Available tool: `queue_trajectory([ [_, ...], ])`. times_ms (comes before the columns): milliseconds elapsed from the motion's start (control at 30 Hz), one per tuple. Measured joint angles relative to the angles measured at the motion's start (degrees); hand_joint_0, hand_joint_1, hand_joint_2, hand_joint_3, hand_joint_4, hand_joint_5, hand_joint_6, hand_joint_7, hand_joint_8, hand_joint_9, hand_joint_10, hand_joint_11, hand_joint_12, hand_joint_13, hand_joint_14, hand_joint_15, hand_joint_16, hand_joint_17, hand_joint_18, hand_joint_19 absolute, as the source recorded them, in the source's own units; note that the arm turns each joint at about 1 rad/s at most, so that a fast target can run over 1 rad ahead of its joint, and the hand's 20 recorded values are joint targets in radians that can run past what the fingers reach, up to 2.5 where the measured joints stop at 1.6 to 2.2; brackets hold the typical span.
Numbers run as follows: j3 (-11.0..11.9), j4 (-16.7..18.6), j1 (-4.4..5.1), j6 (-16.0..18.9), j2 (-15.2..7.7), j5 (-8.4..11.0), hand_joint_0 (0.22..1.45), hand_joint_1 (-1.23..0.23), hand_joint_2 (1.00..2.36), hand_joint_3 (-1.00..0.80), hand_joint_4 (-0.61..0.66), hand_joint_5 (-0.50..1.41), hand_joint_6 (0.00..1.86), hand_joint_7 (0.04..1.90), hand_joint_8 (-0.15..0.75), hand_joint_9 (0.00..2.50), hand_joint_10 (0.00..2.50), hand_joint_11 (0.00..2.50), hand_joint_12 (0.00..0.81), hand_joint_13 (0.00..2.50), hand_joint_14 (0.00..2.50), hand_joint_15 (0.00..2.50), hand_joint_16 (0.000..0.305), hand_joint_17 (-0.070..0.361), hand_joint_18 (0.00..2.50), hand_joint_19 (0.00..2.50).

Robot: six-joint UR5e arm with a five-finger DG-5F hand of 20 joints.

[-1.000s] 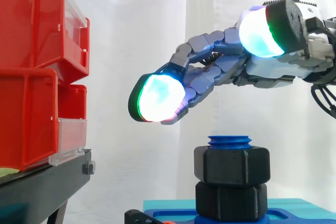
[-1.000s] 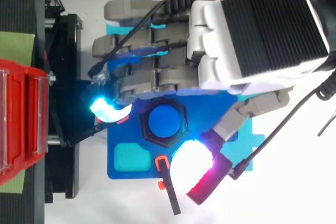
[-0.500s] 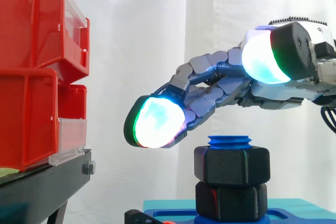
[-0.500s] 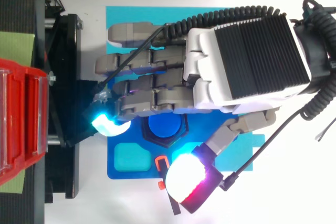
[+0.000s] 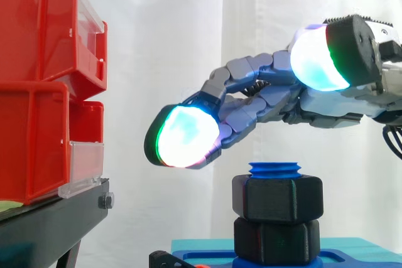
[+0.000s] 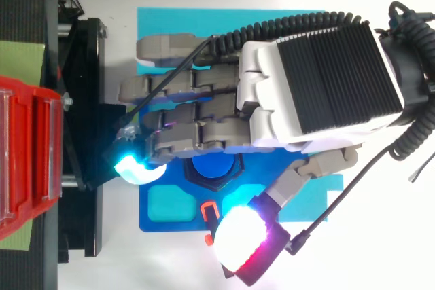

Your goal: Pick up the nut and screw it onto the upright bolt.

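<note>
Front fingertip pad [image 5: 185,136] glows white-cyan w/ a green rim. It hangs in free air above and to the view's left of the bolt, touching nothing. The other pads sit behind it in side view and can't be told apart. Fingers run nearly straight, only lightly bowed, side by side. Nothing sits btw them and the thumb pad [image 5: 317,58], which glows cyan-white further back and higher, so the hand [image 6: 326,79] is spread and empty. In top view the fingers cover the upper part of the nut [image 5: 277,198] & bolt [image 5: 274,169]; just part of the blue bolt end and a sliver of black hex rim show below them. In side view the black hex nut sits threaded on the upright blue bolt, a bit of thread poking out above it, w/ a clear gap up to the fingers. Under the nut is a 2nd black hex block [image 5: 276,240], touching or nearly so; can't tell if it's another nut or part of the bolt. Both stand on a blue base [image 6: 153,225] w/ a teal pocket [image 6: 167,202] and an orange clip [image 6: 209,210], and the base lies on a teal mat [image 6: 163,18]. The base's bottom is cut off in side view. At the view's left are red bins [image 5: 38,86] on a black stand [image 5: 50,218], cut by the frame edge, contents not visible. White curtain [image 5: 163,42] behind.
</note>
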Motion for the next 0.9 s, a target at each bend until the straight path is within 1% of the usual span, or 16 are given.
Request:
queue_trajectory([
  [200, 0.0, 0.61, 0.25, -0.04, -0.01, 0.18, 0.47, -0.15, 1.0, -0.5, 0.19, -0.15, 0.5, 0.71, 0.252, 0.53, 0.0, 0.0, 0.326, 0.22, 0.0, 0.0, 0.041, 0.093, 0.0, 0.0],
  [400, -0.03, 0.33, 0.65, -0.19, -0.02, 0.95, 0.47, -0.15, 1.0, -0.5, 0.19, -0.15, 0.5, 0.73, 0.257, 0.53, 0.0, 0.0, 0.329, 0.26, 0.0, 0.0, 0.041, 0.093, 0.0, 0.0],
  [700, -0.01, -1.97, 0.28, -0.26, -0.01, 0.63, 0.48, -0.18, 1.0, -0.5, 0.22, -0.14, 0.5, 0.77, 0.267, 0.58, 0.0, 0.0, 0.324, 0.33, 0.0, 0.0, 0.038, 0.087, 0.0, 0.0],
  [900, -0.01, -2.4, 0.06, -0.36, 0.0, 0.19, 0.49, -0.2, 1.0, -0.5, 0.22, -0.13, 0.5, 0.79, 0.267, 0.6, 0.0, 0.0, 0.321, 0.36, 0.0, 0.0, 0.037, 0.084, 0.0, 0.0],
])
